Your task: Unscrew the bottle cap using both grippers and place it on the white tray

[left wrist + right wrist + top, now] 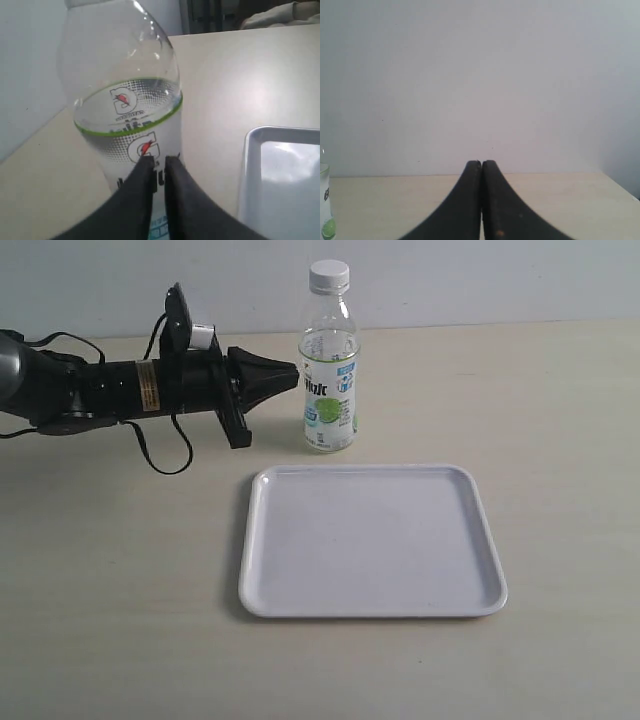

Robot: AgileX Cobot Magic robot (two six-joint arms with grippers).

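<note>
The clear bottle stands upright behind the white tray, its white bottle cap screwed on top. My left gripper lies level, pointing at the bottle's label from the left, tips just short of it. In the left wrist view the bottle fills the frame behind the left gripper, whose jaws stand nearly together with nothing between them; the cap is cut off from that view. A corner of the tray shows there. My right gripper is shut and empty, out of the exterior view, with an edge of the bottle in its view.
The left arm with its cables stretches across the back left of the beige table. A pale wall runs behind the table.
</note>
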